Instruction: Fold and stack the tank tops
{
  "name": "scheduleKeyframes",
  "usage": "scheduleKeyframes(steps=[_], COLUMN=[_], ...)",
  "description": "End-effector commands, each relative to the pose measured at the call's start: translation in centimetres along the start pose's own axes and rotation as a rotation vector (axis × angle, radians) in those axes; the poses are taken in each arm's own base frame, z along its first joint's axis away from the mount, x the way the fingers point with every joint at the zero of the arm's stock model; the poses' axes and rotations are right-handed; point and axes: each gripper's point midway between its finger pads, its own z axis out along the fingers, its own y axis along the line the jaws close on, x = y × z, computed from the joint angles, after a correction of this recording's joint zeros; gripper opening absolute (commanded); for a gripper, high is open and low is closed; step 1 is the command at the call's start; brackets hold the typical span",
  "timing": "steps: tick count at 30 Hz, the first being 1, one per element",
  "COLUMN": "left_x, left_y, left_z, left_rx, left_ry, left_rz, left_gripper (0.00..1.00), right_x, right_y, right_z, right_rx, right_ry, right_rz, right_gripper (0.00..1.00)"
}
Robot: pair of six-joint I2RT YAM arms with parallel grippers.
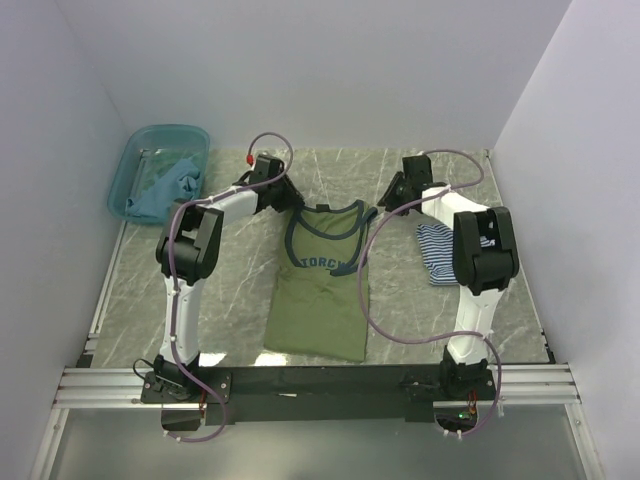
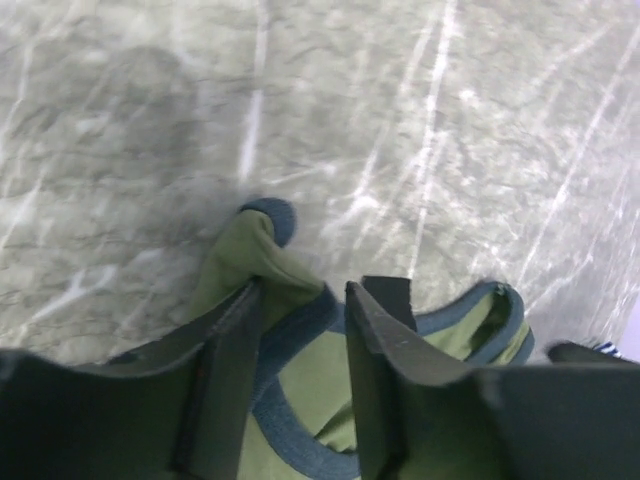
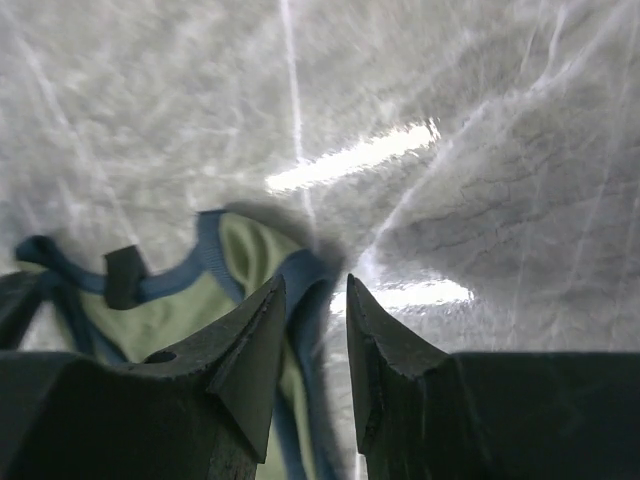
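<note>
The olive green tank top (image 1: 318, 295) lies flat on the middle of the table, with its neck at the far end and its lettering facing up. My left gripper (image 1: 290, 200) hovers over its left shoulder strap (image 2: 245, 245). The jaws stand apart and the dark-trimmed strap lies loose below the gap (image 2: 300, 300). My right gripper (image 1: 384, 205) is at the right shoulder strap (image 3: 235, 245), open (image 3: 315, 295), with the trim beside its left finger. The striped tank top (image 1: 433, 250) lies folded at the right, partly behind the right arm. The teal-blue tank top (image 1: 165, 190) is bunched in the basin.
A translucent teal basin (image 1: 150, 145) stands in the far left corner. White walls close the table (image 1: 230, 290) in on three sides. A metal rail (image 1: 320, 385) with both arm bases runs along the near edge, and cables loop over each arm.
</note>
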Motion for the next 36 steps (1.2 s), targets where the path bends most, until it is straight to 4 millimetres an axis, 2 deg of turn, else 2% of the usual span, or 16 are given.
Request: scheduleKeyframes(steps=[1,3,6,9,14,16,19,23,26,28,29,32,36], left_x=[-3.3,-3.5,-2.7,-1.2,2.3,4.3,6.3,8.2,9.3,9.9,10.3,10.4,10.1], left_y=[-6.0,-7.3,-9.2,-10.8,-14.4,-15.9,-17.0,-17.2,-17.1,-17.2,-16.9,-16.6,-15.1], left_z=[-3.3,-3.8,-3.9,-3.5,-2.3,-2.1,-1.2,0.5,1.3,1.5,1.8,2.4,3.8], left_rx=[0.149,0.171,0.226,0.267,0.402,0.471,0.516,0.545,0.565,0.572,0.57,0.545,0.439], left_ry=[-0.108,-0.111,-0.088,-0.054,0.036,0.091,0.134,0.17,0.194,0.209,0.215,0.203,0.179], left_rz=[0.097,0.129,0.158,0.18,0.213,0.231,0.244,0.24,0.23,0.232,0.237,0.233,0.225], left_gripper=[0.46,0.46,0.46,0.46,0.43,0.41,0.39,0.37,0.36,0.36,0.36,0.36,0.33], right_x=[-1.3,-1.1,-0.5,-0.2,0.2,0.2,0.1,0.0,-0.1,-0.2,-0.2,0.0,0.7], right_y=[0.5,0.7,0.7,0.5,0.2,0.3,0.5,0.6,0.7,0.5,0.5,-0.1,-0.5], right_z=[0.7,1.5,2.3,3.0,3.4,3.5,3.4,3.4,3.2,3.1,3.1,2.7,3.0], right_rx=[-0.037,-0.057,-0.071,-0.072,-0.089,-0.098,-0.116,-0.12,-0.121,-0.109,-0.105,-0.082,-0.07], right_ry=[-0.02,-0.004,0.02,0.027,0.026,0.024,0.023,0.021,0.025,0.024,0.024,0.022,0.051], right_rz=[-0.012,-0.004,0.004,0.015,0.047,0.055,0.065,0.07,0.062,0.051,0.038,0.02,0.001], right_gripper=[0.38,0.38,0.38,0.39,0.39,0.37,0.31,0.14,0.13,0.15,0.22,0.32,0.35])
